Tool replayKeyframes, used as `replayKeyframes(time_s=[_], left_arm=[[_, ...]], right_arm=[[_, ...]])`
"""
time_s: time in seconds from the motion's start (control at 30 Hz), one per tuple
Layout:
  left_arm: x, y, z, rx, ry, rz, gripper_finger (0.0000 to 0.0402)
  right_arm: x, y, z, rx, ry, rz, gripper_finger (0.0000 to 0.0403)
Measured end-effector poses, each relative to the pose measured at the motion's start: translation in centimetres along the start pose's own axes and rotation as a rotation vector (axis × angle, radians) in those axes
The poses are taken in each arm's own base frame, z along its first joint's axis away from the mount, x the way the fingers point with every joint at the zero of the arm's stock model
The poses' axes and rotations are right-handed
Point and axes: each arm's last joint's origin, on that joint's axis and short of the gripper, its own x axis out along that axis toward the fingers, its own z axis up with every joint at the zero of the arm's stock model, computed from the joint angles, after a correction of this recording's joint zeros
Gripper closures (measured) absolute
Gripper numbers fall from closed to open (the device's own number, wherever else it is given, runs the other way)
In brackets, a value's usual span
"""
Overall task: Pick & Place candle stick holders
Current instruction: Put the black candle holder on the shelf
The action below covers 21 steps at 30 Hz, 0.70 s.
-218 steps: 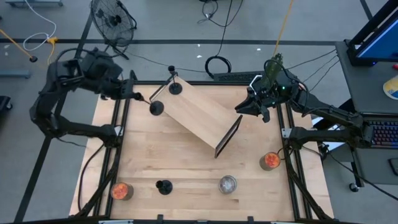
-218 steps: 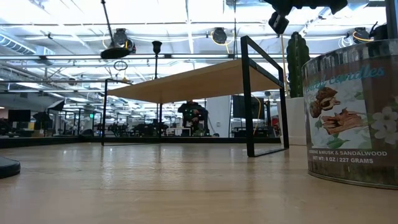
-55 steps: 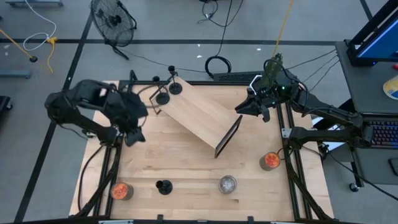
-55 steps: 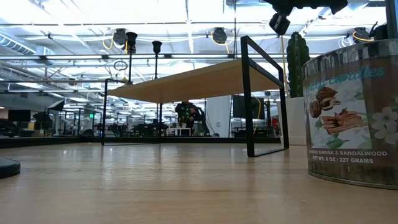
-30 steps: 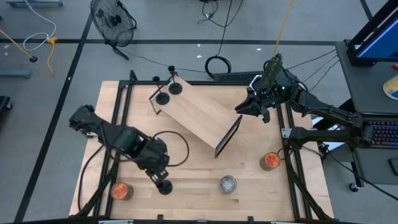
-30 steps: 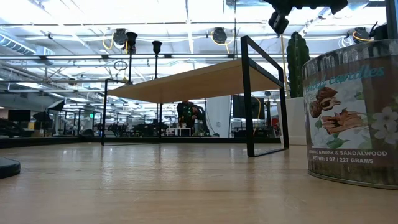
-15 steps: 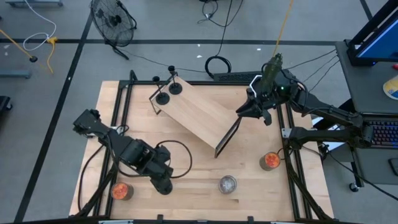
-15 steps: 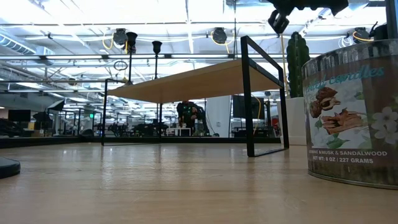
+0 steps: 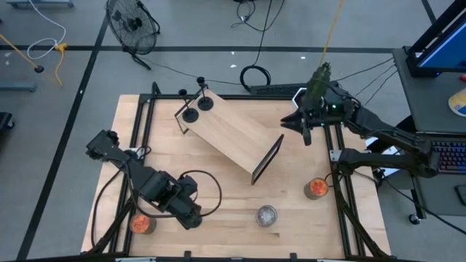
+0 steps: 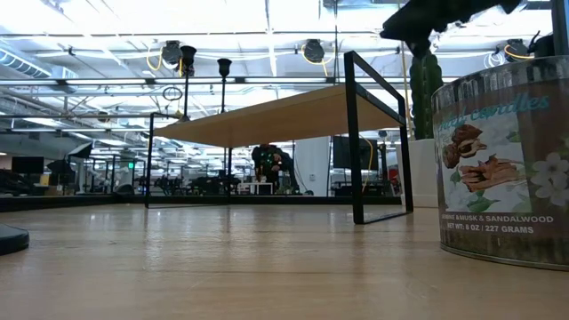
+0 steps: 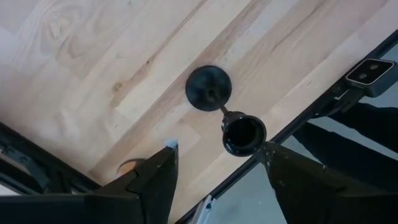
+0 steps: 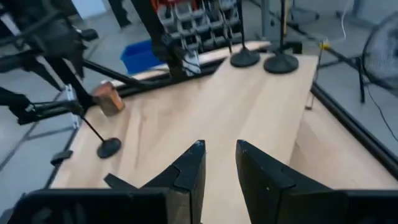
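Note:
A black candle stick holder stands upright on its round base on the table's near left. My left gripper hangs over it, open, fingers pointing down on either side of its cup. In the high view my left gripper hides it. Two more black holders stand on the far-left end of a small wooden shelf. One orange cup sits near left, the other orange cup at the right. A silvery cup sits near the front. My right gripper hovers by the shelf's right end, narrowly open and empty.
A green cactus in a white pot stands at the far right, beside my right arm. The shelf's black metal leg frame juts toward the table's middle. Bare wood lies between the shelf and the near objects.
My left gripper has moved down and a long way toward the near edge and now covers the black holder in the high view. My right gripper has shifted slightly toward the far right, by the cactus. The black holder that my left gripper held now stands on the shelf beside the other.

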Motion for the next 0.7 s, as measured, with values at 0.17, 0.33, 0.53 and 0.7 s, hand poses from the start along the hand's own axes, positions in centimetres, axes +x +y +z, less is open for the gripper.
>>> replayKeyframes(time_s=[0.17, 0.33, 0.53, 0.7], left_arm=[[0.0, 0.0, 0.0, -0.013, 0.0, 0.0, 0.016], [0.0, 0.0, 0.0, -0.027, 0.0, -0.005, 0.016], [0.0, -0.5, 0.1, -0.025, -0.001, -0.05, 0.016], [0.0, -0.4, 0.0, -0.043, 0.015, -0.049, 0.016]], right_arm=[[-0.7, -0.1, -2.8, 0.047, -0.088, -0.053, 0.0319], [-1.3, -0.3, -6.0, 0.073, -0.155, -0.11, 0.0319], [-1.8, -0.3, -8.2, 0.064, -0.185, -0.125, 0.0319], [-1.7, -0.5, -9.6, 0.083, -0.169, -0.127, 0.0319]])
